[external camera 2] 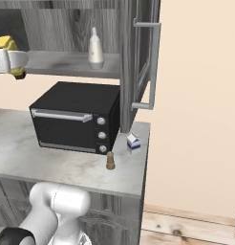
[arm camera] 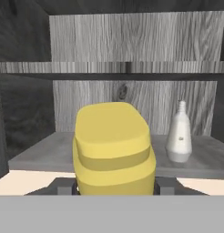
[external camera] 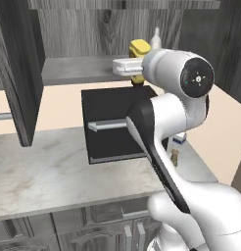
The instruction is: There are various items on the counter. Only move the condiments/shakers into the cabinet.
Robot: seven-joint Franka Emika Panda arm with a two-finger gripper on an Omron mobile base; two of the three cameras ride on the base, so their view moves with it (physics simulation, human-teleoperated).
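The hand (external camera: 138, 62) pinches the yellow squeeze bottle (arm camera: 114, 148) at the cabinet shelf (arm camera: 41, 152) edge.

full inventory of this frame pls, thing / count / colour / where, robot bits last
yellow squeeze bottle: 1, yellow, held between the gripper's fingers in front of the cabinet shelf
white bottle: 1, white, narrow neck, upright on the cabinet shelf
wooden shaker: 1, brown, on the counter in front of the toaster oven's right end
small box: 1, blue and white, on the counter right of the toaster oven
toaster oven: 1, black, on the counter under the shelf
cabinet: 1, dark grey wood grain, grey shelf, doors open
counter: 1, light grey marble
lower cupboards: grey, panelled, under the counter
gripper: 1, white, closed on the yellow squeeze bottle
arm: 1, white with dark joints
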